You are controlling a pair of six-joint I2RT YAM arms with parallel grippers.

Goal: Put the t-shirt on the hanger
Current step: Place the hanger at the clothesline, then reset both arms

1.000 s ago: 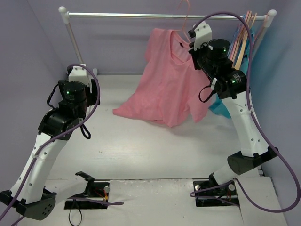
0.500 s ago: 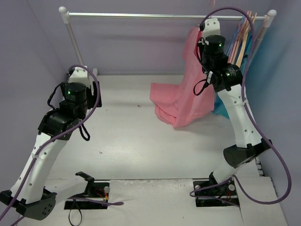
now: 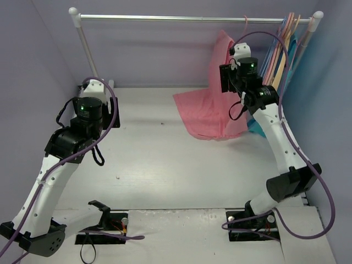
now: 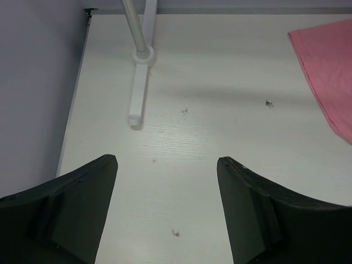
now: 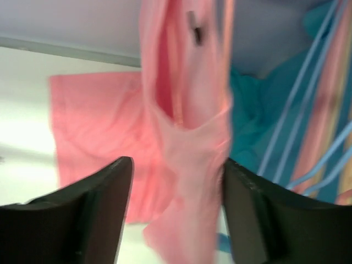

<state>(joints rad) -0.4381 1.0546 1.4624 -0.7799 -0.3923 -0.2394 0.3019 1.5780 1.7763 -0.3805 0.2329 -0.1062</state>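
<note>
First the table (image 3: pixel 165 165): white, flat, matt, faintly grained, flecked with small dark marks. Above its far edge a thin round metal rail (image 3: pixel 165 18), capped white at both ends, carried on a post (image 3: pixel 88 47) with a long white foot (image 4: pixel 140 82) lying flat on the board.

Next in size the t-shirt (image 3: pixel 206 113): salmon-pink, soft, plain, unprinted. Hangs from the right part of the rail, just beside the right arm's wrist. Upper half gathered into a narrow upright column of folds; lower half spilled onto the table and spread leftward as a flat, roughly four-sided sheet with straight edges. Long axis top to bottom from the rail, then bending left along the table. Collar opening uppermost in the right wrist view, a small dark label (image 5: pixel 193 33) inside it.

Behind and right of it a crumpled teal garment (image 3: pixel 256 125), then a bunch of thicker hangers (image 3: pixel 283 44), blue, pink and tan, slanting from the rail's right end.

Then the right gripper (image 5: pixel 176 165): black wedge-shaped fingers, parted wide, level with the hanging column, clamping nothing. Likewise the left gripper (image 4: pixel 168 165): same black wedges, spread apart over bare table, well apart from the shirt's edge.

Smallest the hanger (image 3: pixel 246 20): thin pink wire, small hook over the rail, the rest lost within the fabric; seating of the shirt on it impossible to judge.
</note>
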